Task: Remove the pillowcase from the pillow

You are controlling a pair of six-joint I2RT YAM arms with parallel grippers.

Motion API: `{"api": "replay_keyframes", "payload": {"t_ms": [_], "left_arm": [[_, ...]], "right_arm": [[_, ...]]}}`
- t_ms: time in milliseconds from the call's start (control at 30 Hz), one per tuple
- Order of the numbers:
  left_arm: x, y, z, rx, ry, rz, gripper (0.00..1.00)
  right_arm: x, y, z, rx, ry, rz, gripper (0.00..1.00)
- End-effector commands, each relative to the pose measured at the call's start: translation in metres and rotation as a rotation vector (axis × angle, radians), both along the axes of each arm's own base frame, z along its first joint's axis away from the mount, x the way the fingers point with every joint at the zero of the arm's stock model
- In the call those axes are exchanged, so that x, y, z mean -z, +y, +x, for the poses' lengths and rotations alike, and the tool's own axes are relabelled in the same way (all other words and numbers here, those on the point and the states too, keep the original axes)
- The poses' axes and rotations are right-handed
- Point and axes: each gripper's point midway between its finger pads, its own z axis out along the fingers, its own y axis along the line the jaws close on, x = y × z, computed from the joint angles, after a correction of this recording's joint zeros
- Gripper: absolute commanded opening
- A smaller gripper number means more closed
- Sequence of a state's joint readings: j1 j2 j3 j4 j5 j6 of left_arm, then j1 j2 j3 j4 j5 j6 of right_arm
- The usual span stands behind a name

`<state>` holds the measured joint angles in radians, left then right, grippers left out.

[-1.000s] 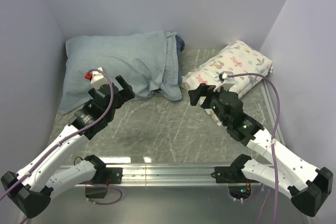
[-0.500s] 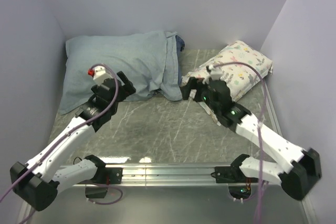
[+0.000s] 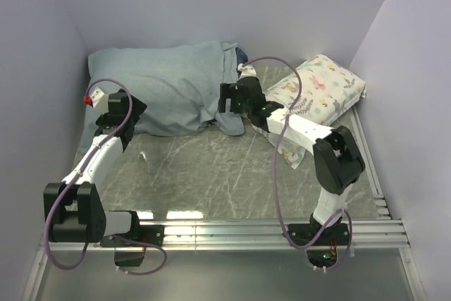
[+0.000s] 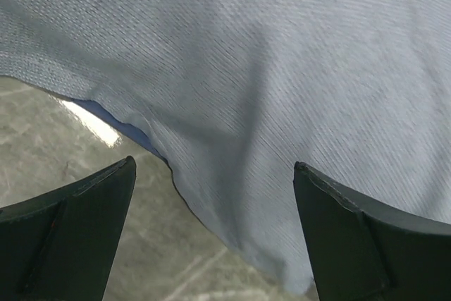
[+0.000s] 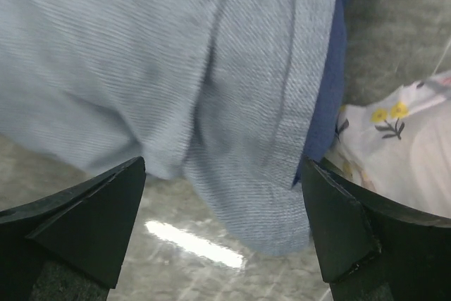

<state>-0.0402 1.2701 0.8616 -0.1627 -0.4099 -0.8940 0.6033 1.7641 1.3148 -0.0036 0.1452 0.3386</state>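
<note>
Right tool [image 5: 222, 209] gapes over pillowcase [image 5: 141, 68] hem, floral pillow [image 5: 409, 153] just beside.

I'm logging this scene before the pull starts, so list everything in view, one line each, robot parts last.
pillowcase: one, dusty grey-blue, stuffed plump, back left of the table
inner flap: one, darker blue, at the pillowcase's right end
floral pillow: one, white with leaf and flower print, back right
table: one, grey marbled top
rail: one, silver, along the near edge
cables: two, purple, one looping along each arm
left fingers: two, black, spread open over the pillowcase's near left edge
right fingers: two, black, spread open over its right end, beside the floral pillow
</note>
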Motion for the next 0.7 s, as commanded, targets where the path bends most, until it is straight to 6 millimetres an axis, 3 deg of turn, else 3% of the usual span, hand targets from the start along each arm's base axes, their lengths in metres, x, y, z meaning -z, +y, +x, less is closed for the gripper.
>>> {"api": "replay_keyframes", "payload": {"t_ms": [0,33,267,367,433,500,533,567,600,667], "left_arm": [[0.0,-0.003,0.021,0.049,-0.076,-0.033,0.99],[-0.006,-0.002,0.029,0.051,-0.122,-0.027,0.99],[0.037,-0.006,0.052,0.074,-0.071,-0.044,0.99],[0.051,-0.006,0.061,0.072,-0.034,-0.044,0.87],[0.056,-0.005,0.065,0.067,-0.015,-0.046,0.71],[0.063,-0.005,0.069,0.065,0.01,-0.046,0.5],[0.064,-0.004,0.07,0.062,0.017,-0.045,0.27],[0.06,-0.004,0.073,0.058,0.017,-0.043,0.14],[0.059,-0.001,0.072,0.047,0.023,-0.034,0.01],[0.05,0.002,0.068,0.031,0.029,-0.026,0.01]], "right_arm": [[0.002,0.001,0.018,0.011,-0.015,0.007,0.97],[0.009,0.004,0.017,0.0,-0.004,0.014,0.97],[0.051,0.019,0.025,-0.006,0.076,0.026,0.94],[0.059,0.023,0.028,-0.009,0.087,0.031,0.89],[0.062,0.026,0.03,-0.017,0.091,0.039,0.85],[0.061,0.029,0.029,-0.025,0.103,0.042,0.66],[0.06,0.03,0.029,-0.025,0.104,0.044,0.53],[0.055,0.029,0.029,-0.023,0.1,0.045,0.3],[0.053,0.025,0.028,-0.012,0.099,0.04,0.2],[0.046,0.023,0.026,-0.007,0.096,0.041,0.0]]}}
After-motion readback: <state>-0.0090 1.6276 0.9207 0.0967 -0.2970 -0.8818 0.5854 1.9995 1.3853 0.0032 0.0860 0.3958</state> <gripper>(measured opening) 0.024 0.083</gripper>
